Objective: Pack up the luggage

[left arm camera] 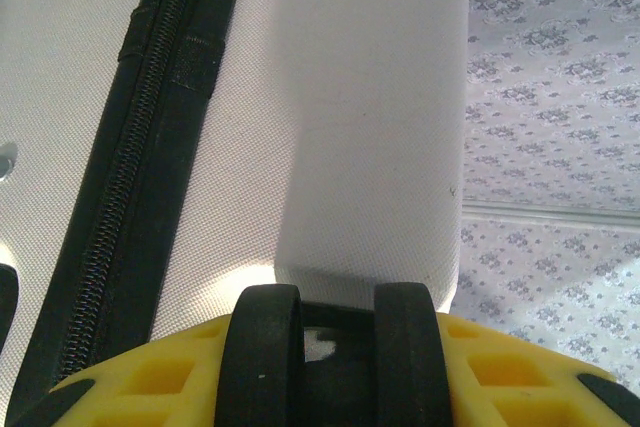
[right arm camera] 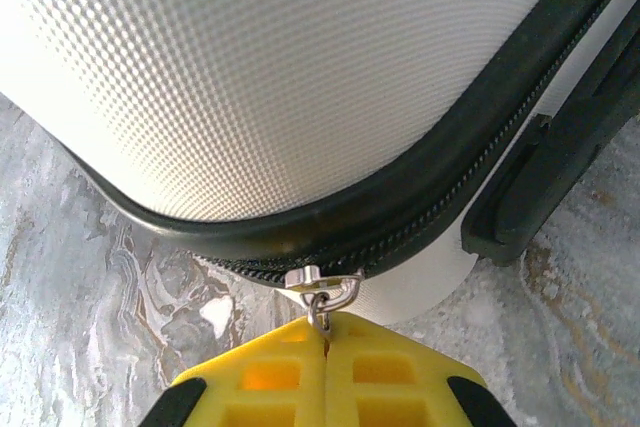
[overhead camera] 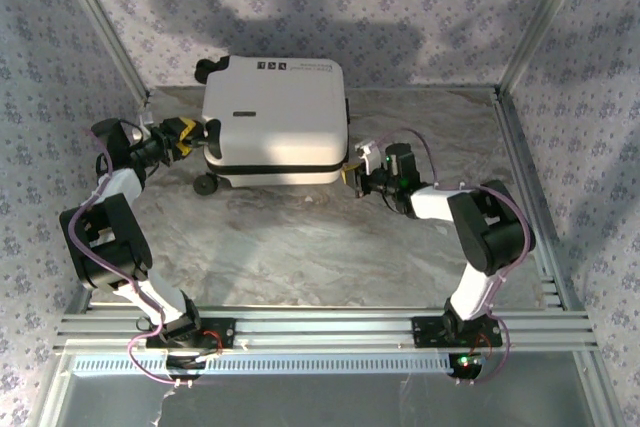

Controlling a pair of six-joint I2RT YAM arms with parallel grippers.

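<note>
Luggage (overhead camera: 275, 117) is lying flat; we are squeezing its wheel (left arm camera: 262, 347) between our left fingers (left arm camera: 150, 382) to steady it, our right fingers (right arm camera: 270, 372) pinching the zipper pull (right arm camera: 322, 299) at their tips.

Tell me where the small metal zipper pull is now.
Right wrist view: the small metal zipper pull sits at the near right corner of the white hard-shell suitcase, pinched by the right gripper.

Closed luggage (overhead camera: 275, 117) on table (overhead camera: 300, 247), left gripper (overhead camera: 203, 137), right gripper (overhead camera: 350, 176) seemingly touching it

Marbled tabletop (overhead camera: 300, 247), floral-patterned walls (overhead camera: 400, 7)
</note>
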